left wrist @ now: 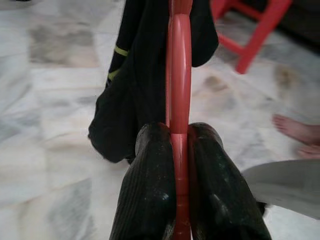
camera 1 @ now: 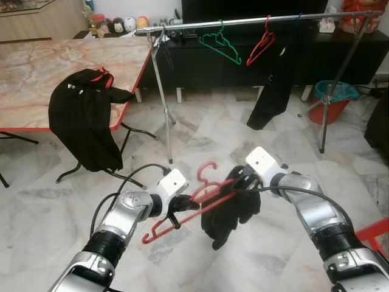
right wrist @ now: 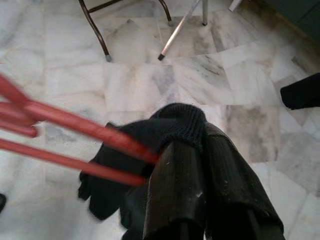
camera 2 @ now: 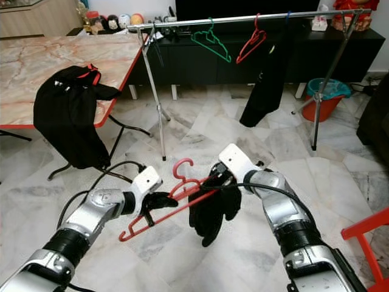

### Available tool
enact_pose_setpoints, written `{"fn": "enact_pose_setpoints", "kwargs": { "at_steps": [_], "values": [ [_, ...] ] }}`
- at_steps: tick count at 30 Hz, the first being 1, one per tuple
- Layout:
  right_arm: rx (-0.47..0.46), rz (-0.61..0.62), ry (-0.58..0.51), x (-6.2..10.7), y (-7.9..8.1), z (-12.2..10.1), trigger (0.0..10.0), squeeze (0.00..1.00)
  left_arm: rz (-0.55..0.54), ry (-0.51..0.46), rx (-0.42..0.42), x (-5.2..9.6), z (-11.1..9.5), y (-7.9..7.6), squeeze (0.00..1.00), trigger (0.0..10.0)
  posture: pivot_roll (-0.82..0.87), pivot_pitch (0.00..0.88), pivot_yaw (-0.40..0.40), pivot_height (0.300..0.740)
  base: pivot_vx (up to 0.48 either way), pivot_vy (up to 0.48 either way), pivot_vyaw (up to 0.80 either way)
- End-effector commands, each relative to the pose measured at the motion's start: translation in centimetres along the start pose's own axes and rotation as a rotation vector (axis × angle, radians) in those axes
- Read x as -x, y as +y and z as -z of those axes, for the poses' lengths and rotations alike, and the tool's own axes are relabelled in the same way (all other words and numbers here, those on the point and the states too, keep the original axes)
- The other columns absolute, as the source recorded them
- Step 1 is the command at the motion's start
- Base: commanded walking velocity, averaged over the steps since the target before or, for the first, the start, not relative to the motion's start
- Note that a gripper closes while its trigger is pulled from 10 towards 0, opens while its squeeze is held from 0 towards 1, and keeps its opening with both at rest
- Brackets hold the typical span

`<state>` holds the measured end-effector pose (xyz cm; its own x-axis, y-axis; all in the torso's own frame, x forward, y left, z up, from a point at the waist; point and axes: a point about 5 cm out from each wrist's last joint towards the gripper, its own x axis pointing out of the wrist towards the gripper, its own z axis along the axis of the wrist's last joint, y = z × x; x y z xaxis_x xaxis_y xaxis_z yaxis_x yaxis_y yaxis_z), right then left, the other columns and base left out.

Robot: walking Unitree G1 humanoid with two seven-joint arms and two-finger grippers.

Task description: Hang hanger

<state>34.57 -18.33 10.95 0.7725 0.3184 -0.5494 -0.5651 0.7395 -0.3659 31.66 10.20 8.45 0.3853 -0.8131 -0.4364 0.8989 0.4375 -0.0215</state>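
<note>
Red hanger (camera 1: 188,207) is lying slanted between our tools: left tool (camera 1: 177,210) clamping it, right tool (camera 1: 242,182) pinching black garment (camera 1: 234,213); rail (camera 1: 255,21) is well ahead.

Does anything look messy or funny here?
Yes. A black garment is slumped over the marble table's edge instead of hanging on the rack. The red hanger between the left end effector and right end effector has only a small dark cloth bunched at one end.
</note>
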Motion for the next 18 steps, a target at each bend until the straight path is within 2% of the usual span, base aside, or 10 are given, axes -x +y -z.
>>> {"fn": "enact_pose_setpoints", "kwargs": {
  "at_steps": [1, 11, 18],
  "values": [
    [0.028, 0.01, -0.049, 0.4, -0.4, -1.4, 10.0, 0.0, 0.036, -0.019, 0.002, 0.3, -0.2, -0.2, 0.0, 10.0, -0.24, 0.009, 0.044, 0.74, 0.0, 0.0, 0.0],
    [0.146, -0.066, -0.157, 1.6, -0.5, -4.0, 10.0, 0.0, 0.091, -0.021, 0.004, 0.4, -0.3, -0.4, 0.0, 10.0, -0.24, 0.009, 0.046, 0.74, 0.0, 0.0, 0.0],
    [0.19, -0.105, -0.208, 2.5, -0.6, -5.3, 10.0, 0.0, 0.121, -0.038, 0.014, 0.2, -0.4, -0.8, 0.0, 10.0, -0.24, 0.011, 0.048, 0.74, 0.0, 0.0, 0.0]
  ]
}}
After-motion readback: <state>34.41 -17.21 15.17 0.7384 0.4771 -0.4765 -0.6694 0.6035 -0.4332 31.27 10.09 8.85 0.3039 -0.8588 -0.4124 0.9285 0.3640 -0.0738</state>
